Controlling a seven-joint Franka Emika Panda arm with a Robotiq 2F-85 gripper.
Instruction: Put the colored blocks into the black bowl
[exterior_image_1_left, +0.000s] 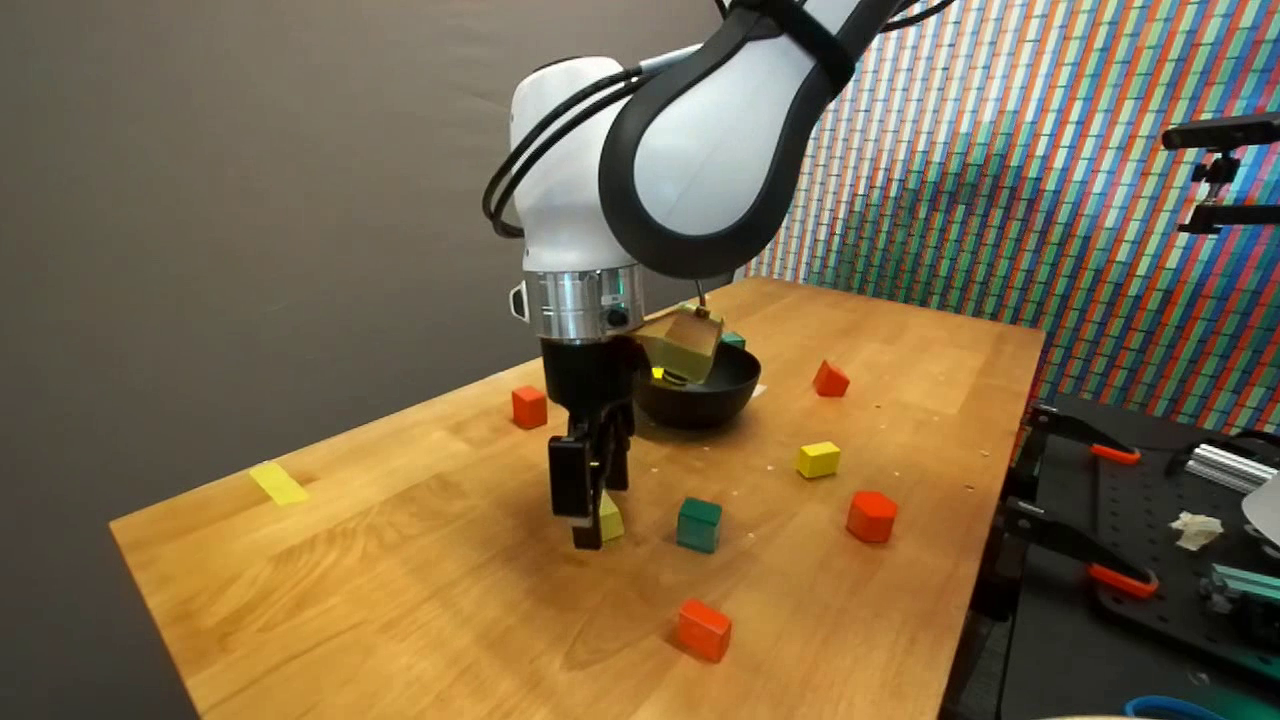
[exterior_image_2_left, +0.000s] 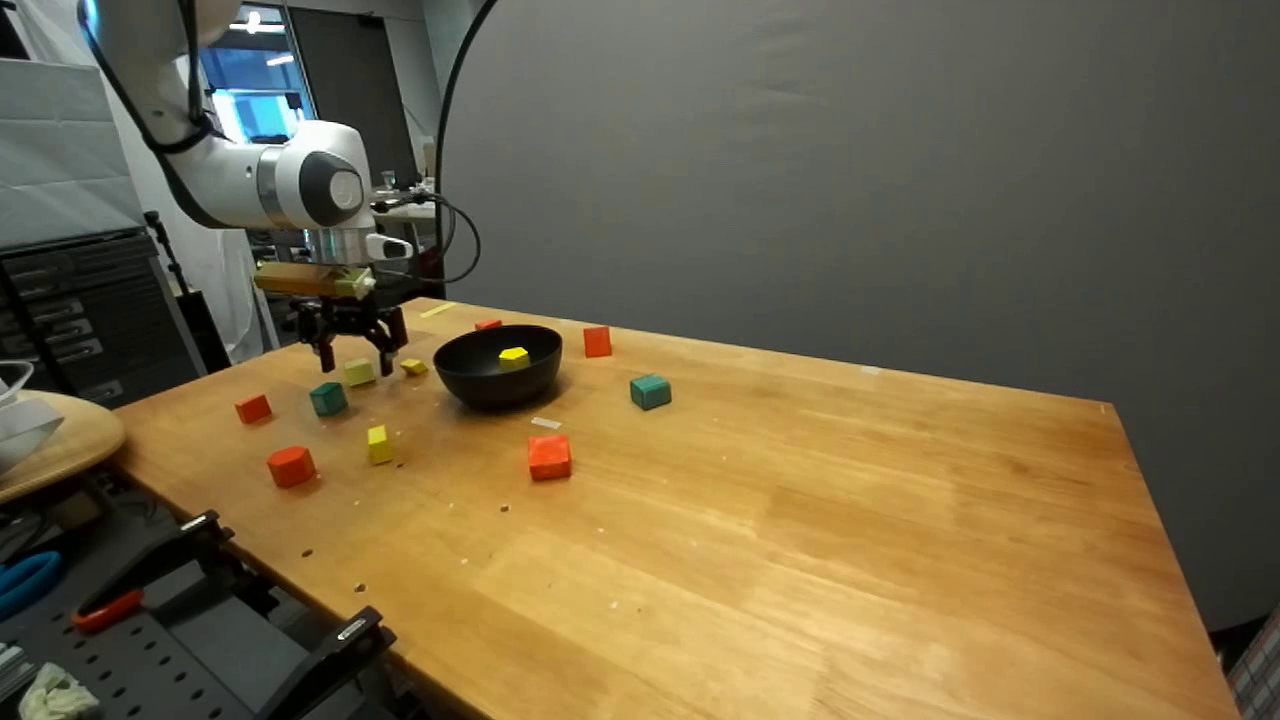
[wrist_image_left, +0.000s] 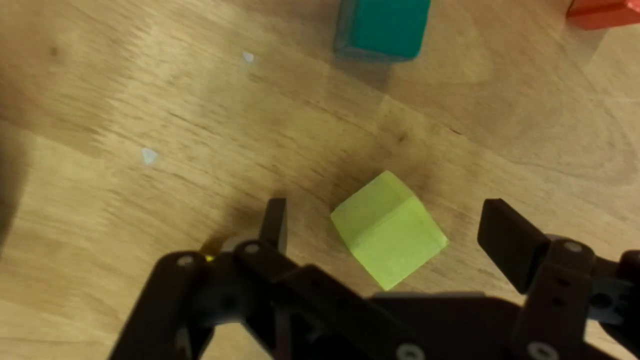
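Note:
My gripper (wrist_image_left: 392, 227) is open, its fingers on either side of a pale yellow-green block (wrist_image_left: 395, 237) on the table, touching neither side. The block also shows in both exterior views (exterior_image_1_left: 611, 520) (exterior_image_2_left: 359, 373), beneath the gripper (exterior_image_2_left: 357, 358). The black bowl (exterior_image_2_left: 497, 388) stands behind the gripper in an exterior view (exterior_image_1_left: 700, 405) and holds a yellow block (exterior_image_2_left: 514, 358). A small yellow block (exterior_image_2_left: 414, 367) lies beside one finger, mostly hidden in the wrist view. A green block (wrist_image_left: 390, 27), a yellow block (exterior_image_2_left: 380, 444) and several red blocks (exterior_image_2_left: 291, 466) (exterior_image_2_left: 550, 457) lie around. Another green block (exterior_image_2_left: 651, 391) lies beyond the bowl.
The wooden table (exterior_image_2_left: 850, 560) carries a flat pale-yellow strip (exterior_image_1_left: 279, 482) near its edge. Black clamps with orange handles (exterior_image_1_left: 1085, 550) grip the table's side. A grey wall (exterior_image_2_left: 850, 200) stands along the far edge.

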